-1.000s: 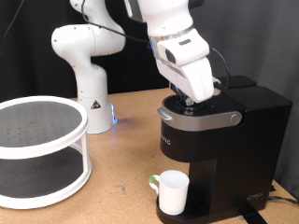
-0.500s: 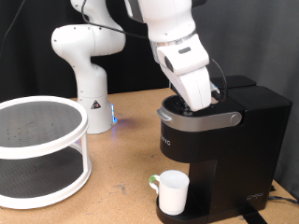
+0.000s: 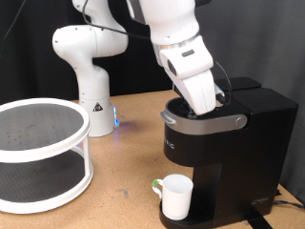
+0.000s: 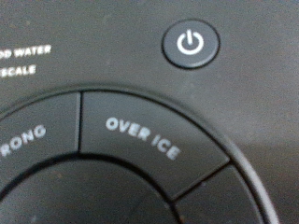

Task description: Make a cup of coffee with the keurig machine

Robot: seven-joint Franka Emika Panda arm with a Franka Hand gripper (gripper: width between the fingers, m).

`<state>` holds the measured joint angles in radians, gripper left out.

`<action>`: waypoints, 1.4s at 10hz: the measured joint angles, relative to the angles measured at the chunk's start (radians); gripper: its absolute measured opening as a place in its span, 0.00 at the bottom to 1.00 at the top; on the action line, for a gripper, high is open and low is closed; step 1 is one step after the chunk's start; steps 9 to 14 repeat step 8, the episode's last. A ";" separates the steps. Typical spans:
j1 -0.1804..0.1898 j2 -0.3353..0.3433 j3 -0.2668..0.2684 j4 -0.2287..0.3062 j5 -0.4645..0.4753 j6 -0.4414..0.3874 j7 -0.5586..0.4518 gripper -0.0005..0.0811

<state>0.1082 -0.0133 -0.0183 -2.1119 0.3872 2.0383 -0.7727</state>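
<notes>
A brown wooden table [image 3: 124,162] fills the lower half of the exterior view, with a black backdrop behind it across the upper frame. One keurig machine [image 3: 224,153] stands at the lower right of the frame, matte black with a silver-grey band round its top. One cup [image 3: 175,197], small and white with a green mark on its handle, sits under the brew head at the bottom centre-right, on the machine's base. One white two-tier round rack [image 3: 38,153] takes up the lower left of the frame. One white robot body shows: its base [image 3: 84,67] at the upper left with a small blue light beside its foot, and the working arm [image 3: 181,48] slanting down from the top centre. Its pincer [image 3: 202,107] is pressed down on the machine's top, and whether it is open or closed cannot be told; nothing shows between its fingers. The wrist view is very close to the control panel: one round power button [image 4: 191,44], one button marked OVER ICE [image 4: 142,137], and part of a button reading RONG [image 4: 23,145].
</notes>
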 joint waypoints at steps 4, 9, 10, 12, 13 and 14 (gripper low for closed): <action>-0.017 -0.040 -0.034 -0.064 0.194 0.044 -0.252 0.01; -0.033 -0.141 -0.080 -0.111 0.245 0.008 -0.308 0.01; -0.033 -0.141 -0.080 -0.111 0.245 0.008 -0.308 0.01; -0.033 -0.141 -0.080 -0.111 0.245 0.008 -0.308 0.01; -0.033 -0.141 -0.080 -0.111 0.245 0.008 -0.308 0.01; -0.033 -0.141 -0.080 -0.111 0.245 0.008 -0.308 0.01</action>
